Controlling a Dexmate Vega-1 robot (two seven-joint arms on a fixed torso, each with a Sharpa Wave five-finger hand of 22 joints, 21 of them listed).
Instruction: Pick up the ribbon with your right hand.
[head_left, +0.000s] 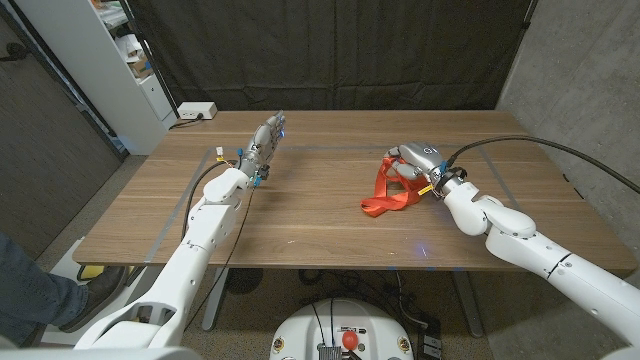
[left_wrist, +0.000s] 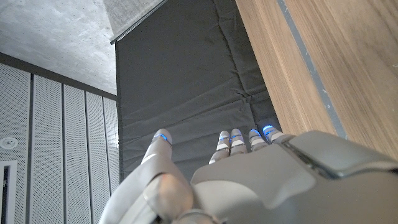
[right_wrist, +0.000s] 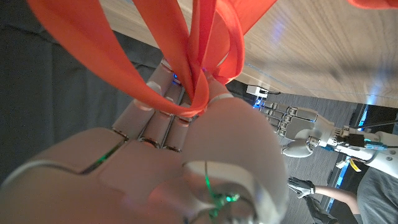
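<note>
Ribbon (head_left: 392, 190): orange, in the right hand's grip over the right half of the bench, loops hanging down and a tail touching or nearly touching the wood.
Right hand (head_left: 418, 164): fingers curled around the gathered bands; in the right wrist view, strands (right_wrist: 186, 74) bunched between the fingers and palm.
Left hand (head_left: 265, 140): holding nothing, fingers extended and slightly apart, held in the air above the far left part of the bench.
Risk, slipping: likely a thin hold on smooth fabric; bands could slide out through the fingers if the grip loosens during a lift.
Risk, snagging: trailing tail could drag on the bench (head_left: 300, 225) or catch on the fingers, tugging the loops free.
Risk, partial grip: cannot tell whether all strands are caught; a loose one might unravel the bundle.
Material, ribbon: flat, limp, satin-like band with a slight sheen, knotted or looped.
Material, bench: brown wood grain, matte, flat rectangular top.
Material, hands: pale grey smooth shells, small lit spots at fingertips.
</note>
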